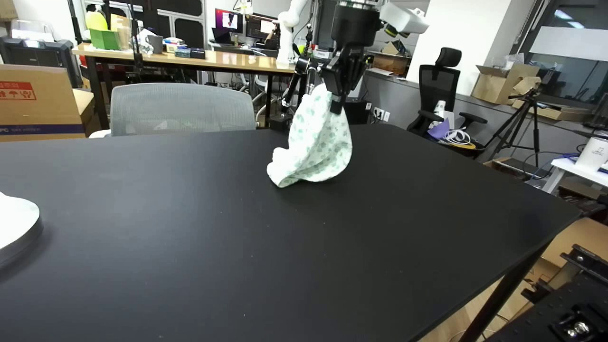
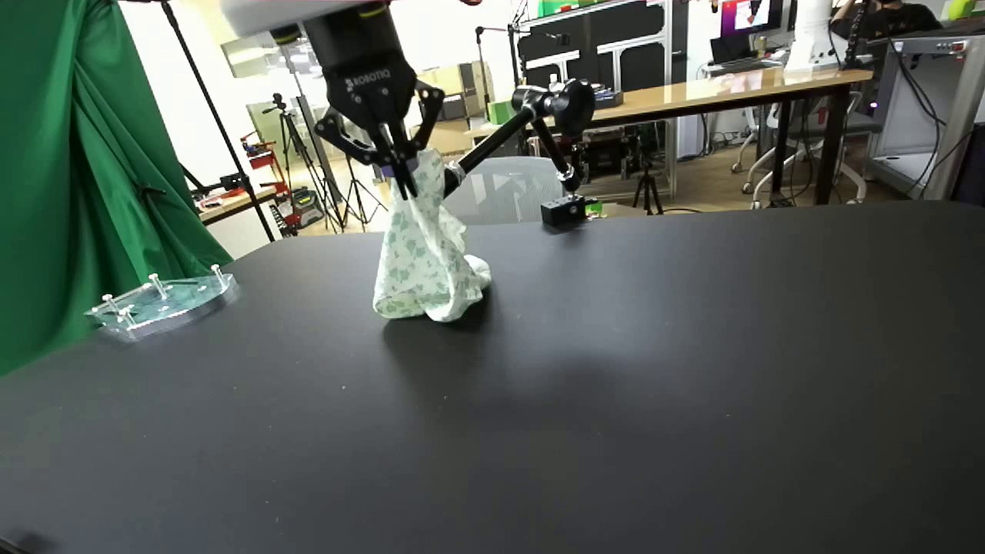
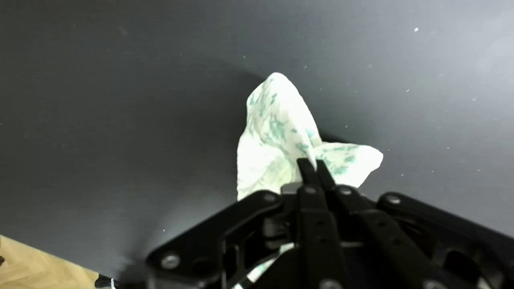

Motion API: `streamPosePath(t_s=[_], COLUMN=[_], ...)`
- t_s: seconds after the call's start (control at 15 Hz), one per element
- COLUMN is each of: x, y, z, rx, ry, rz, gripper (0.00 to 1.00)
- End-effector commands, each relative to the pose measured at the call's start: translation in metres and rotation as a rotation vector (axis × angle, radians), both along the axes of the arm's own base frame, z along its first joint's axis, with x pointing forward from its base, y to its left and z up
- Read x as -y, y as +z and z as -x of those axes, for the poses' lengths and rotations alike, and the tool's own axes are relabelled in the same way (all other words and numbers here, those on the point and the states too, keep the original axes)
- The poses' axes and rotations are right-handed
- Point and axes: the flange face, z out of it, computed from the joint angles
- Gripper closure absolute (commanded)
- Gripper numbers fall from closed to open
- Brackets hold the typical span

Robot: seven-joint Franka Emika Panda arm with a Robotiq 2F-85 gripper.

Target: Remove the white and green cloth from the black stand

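Big black counter (image 1: 199,247) up front, cluttered workroom behind it. So the white and green cloth (image 2: 419,261) is hanging over the counter from the gripper (image 3: 314,163). Jaws are pressed together with barely any gap, pinching the cloth near its upper end. It droops nearly straight down, long axis close to vertical with a slight lean, skinny up top and flaring out lower. In the wrist view one fold points up the frame and a stubbier one pokes out to the right. The bottom edge touches the counter.

Behind it is a jointed black stand (image 2: 565,111), blocky base at the counter's far edge. They overlap in both exterior views, so I can't say whether they're touching.

Container-wise: green box (image 1: 105,40) on a wood-topped table (image 1: 228,61), yellow rounded thing (image 1: 96,21) either in it or just behind, hard to say. Also a big cardboard box (image 1: 38,104) near the grey chair (image 1: 183,109), contents hidden.
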Motion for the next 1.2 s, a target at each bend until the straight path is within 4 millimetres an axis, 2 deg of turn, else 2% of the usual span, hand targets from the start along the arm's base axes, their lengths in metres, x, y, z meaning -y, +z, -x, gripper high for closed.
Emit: streamPosePath(t_s=[0.0, 0.2, 0.47, 0.73, 1.13], x=[0.003, 0.005, 0.007, 0.021, 0.056], y=[0.023, 0.027, 0.013, -0.015, -0.067], z=[0.046, 0.071, 0.083, 0.081, 0.076], rx=[-0.056, -0.073, -0.094, -0.170, -0.248], ry=[0.033, 0.051, 0.026, -0.027, -0.096], rz=[-0.012, 0.010, 0.031, 0.032, 0.046], gripper=[1.00, 1.00, 1.00, 1.00, 1.00])
